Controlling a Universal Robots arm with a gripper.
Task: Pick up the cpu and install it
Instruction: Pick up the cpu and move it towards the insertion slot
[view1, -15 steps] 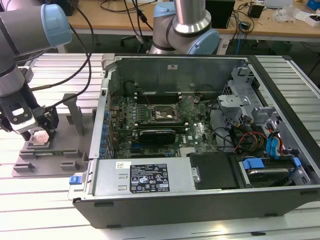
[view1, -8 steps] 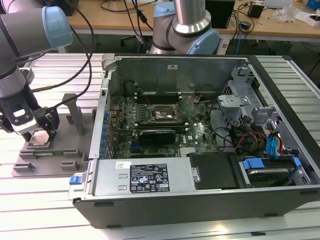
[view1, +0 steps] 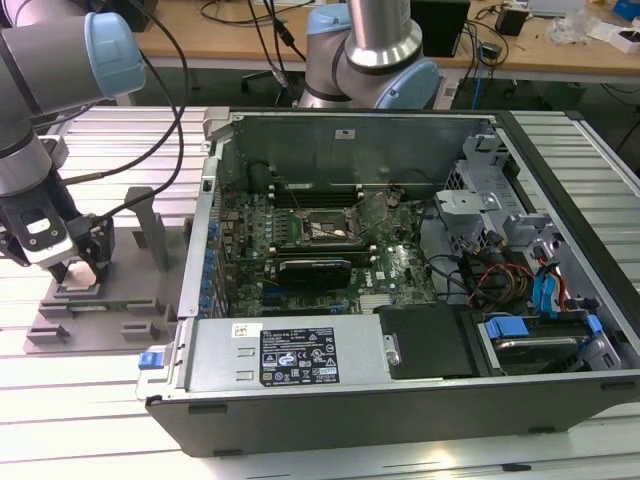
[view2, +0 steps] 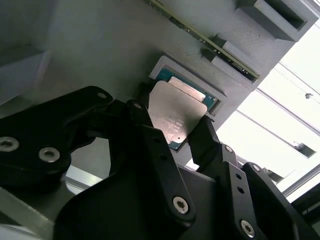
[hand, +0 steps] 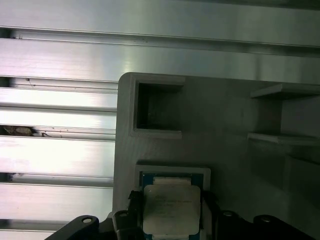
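The cpu (view2: 177, 112) is a small silvery square chip lying in a shallow recess of the grey plastic tray (view1: 110, 300), at the exterior view's left. My gripper (view1: 72, 268) is lowered onto that tray. In both wrist views its black fingers (view2: 145, 122) press against two opposite edges of the cpu (hand: 171, 207), so the gripper (view2: 172, 120) is shut on it. The chip still rests in its recess, with a green rim showing around it. The open motherboard socket (view1: 320, 228) lies inside the computer case (view1: 400, 400), well away towards the exterior view's right.
The tray has upright blocks (view1: 150, 230) and an empty square pocket (hand: 157, 107) beside the cpu's recess. It stands on a slatted metal table (hand: 55, 55). A cable (view1: 180, 110) hangs from the arm between the tray and the case wall. A second robot base (view1: 375, 60) stands behind the case.
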